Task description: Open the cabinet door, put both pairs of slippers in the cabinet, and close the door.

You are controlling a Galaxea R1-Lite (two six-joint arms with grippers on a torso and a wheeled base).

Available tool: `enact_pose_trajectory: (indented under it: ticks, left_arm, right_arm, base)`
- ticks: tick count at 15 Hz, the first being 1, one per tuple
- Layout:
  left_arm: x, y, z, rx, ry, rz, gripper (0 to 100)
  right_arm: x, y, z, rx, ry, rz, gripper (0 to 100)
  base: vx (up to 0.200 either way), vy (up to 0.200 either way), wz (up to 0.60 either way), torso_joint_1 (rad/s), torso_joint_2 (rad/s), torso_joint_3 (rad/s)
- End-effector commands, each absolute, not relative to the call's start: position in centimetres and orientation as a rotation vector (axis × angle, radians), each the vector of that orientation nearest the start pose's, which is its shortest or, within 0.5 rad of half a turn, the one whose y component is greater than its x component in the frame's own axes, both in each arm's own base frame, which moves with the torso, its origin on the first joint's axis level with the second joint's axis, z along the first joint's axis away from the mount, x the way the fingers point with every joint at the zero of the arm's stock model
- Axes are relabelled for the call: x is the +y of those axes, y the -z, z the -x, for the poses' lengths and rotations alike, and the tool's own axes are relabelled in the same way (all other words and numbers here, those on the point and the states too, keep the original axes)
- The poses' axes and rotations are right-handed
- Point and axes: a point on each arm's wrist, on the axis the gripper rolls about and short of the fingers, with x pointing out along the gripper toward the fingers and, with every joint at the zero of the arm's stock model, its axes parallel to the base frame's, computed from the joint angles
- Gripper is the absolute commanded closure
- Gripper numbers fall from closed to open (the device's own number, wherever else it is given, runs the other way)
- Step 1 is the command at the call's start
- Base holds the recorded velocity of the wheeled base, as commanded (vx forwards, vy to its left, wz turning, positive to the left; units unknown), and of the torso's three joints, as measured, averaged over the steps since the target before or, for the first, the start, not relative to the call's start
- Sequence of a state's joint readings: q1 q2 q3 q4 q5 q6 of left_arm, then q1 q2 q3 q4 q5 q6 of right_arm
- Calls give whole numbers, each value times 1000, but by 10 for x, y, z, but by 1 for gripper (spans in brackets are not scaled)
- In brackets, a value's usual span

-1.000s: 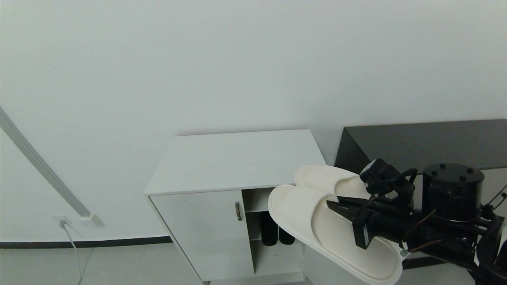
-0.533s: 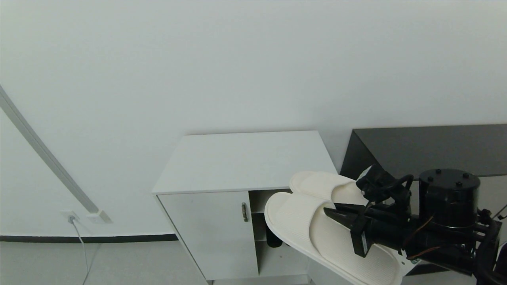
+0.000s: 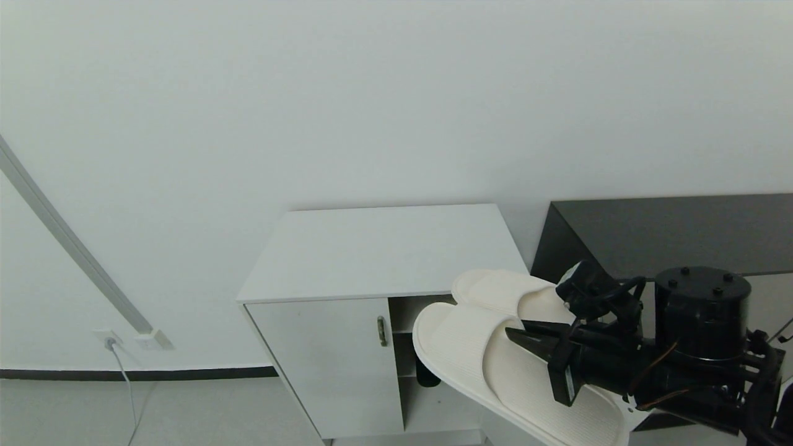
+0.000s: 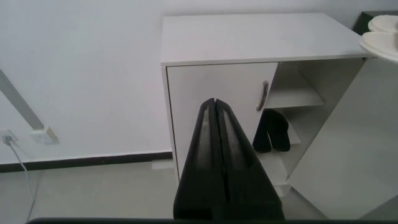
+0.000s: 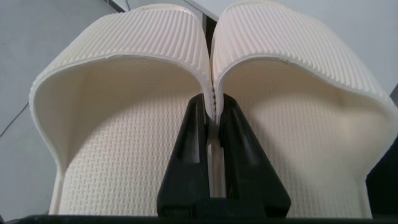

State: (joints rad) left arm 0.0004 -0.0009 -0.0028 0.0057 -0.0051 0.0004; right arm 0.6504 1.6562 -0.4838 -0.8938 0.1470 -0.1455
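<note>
Your right gripper (image 3: 513, 332) pinches the touching inner edges of 2 cream slippers (image 3: 461, 344), ribbed on top and side by side, in the air just before the white cabinet (image 3: 378, 251), whose right half stands open. A dark pair (image 4: 272, 130) sits inside. Your left gripper (image 4: 214, 106) has its fingers pressed together, holding nothing.

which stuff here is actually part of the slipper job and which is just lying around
Job: white slippers clamped in the right gripper; black slippers inside the cabinet; its open door.
Lying about: dark table; wall socket; cable.
</note>
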Motion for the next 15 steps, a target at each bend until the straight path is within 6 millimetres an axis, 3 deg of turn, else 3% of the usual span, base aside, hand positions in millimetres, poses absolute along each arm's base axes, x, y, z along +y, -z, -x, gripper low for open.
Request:
enact_pose_trajectory:
  ticks: [1,15]
  left_arm:
    - [0,-76,23,3,5,0,100]
    - [0,-76,23,3,5,0,100]
  right_arm:
    - [162,-138,-206,221,-815,209,100]
    - [163,-136,-204,231,-821,213,100]
  base:
    - [0,0,0,-159,325,173]
    - [0,0,0,-152,343,186]
